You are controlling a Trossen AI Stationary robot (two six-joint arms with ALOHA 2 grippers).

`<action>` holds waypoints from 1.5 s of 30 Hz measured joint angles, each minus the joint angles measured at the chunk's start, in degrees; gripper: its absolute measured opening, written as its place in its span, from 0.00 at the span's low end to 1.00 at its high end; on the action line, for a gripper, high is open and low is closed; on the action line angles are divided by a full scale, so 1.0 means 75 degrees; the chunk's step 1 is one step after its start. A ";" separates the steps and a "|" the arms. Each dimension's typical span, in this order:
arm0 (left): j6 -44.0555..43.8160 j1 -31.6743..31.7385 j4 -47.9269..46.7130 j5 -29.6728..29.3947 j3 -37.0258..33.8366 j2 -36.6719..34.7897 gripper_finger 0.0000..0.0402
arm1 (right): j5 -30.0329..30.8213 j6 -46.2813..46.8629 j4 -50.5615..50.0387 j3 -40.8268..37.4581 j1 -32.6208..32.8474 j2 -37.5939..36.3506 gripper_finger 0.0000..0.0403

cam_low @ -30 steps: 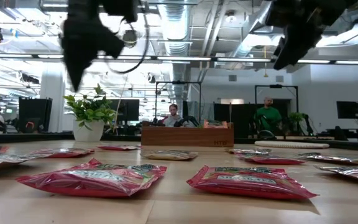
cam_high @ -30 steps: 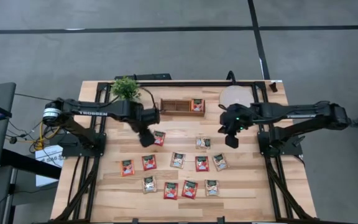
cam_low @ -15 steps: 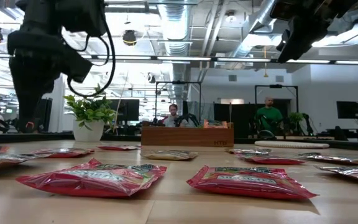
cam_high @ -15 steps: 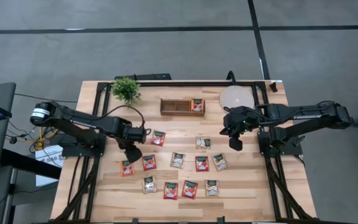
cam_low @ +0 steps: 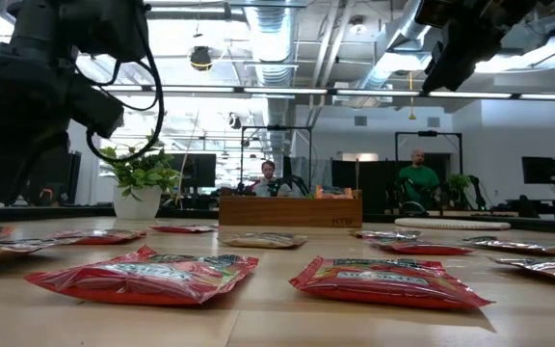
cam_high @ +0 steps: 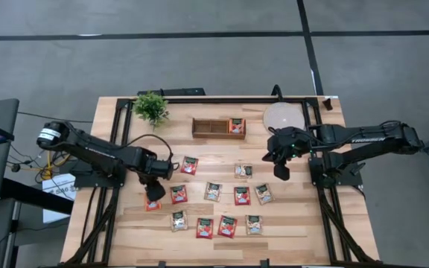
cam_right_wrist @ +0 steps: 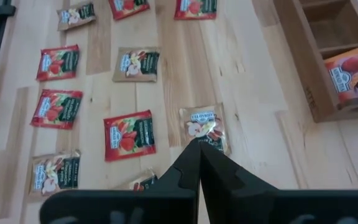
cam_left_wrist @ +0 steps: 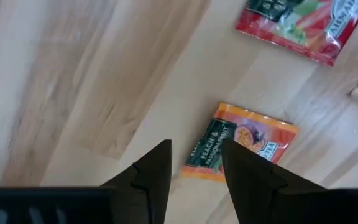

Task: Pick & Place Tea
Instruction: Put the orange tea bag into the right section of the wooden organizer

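Left claw (cam_left_wrist: 194, 163): fingers apart, low over the orange peach tea sachet (cam_left_wrist: 241, 148) at the surface's left.
Right claw (cam_right_wrist: 199, 163): fingers together, waiting right.
Risk: thin flat sachet may slip the pinch.

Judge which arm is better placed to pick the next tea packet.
Left. The left gripper hangs low, fingers open, above the orange peach tea packet at the spread's left end. The right gripper is shut, raised beside the beige packet.
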 joint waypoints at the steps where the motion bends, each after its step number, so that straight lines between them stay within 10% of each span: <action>1: -0.0003 -0.0052 0.0018 -0.0029 0.0000 0.0047 0.33 | 0.0000 -0.0004 0.0068 0.0002 0.0000 0.0000 0.00; 45: 0.0053 -0.0431 -0.0102 -0.0374 0.0484 0.1290 0.33 | -0.0015 0.0039 0.0408 0.0002 0.0000 0.0003 0.00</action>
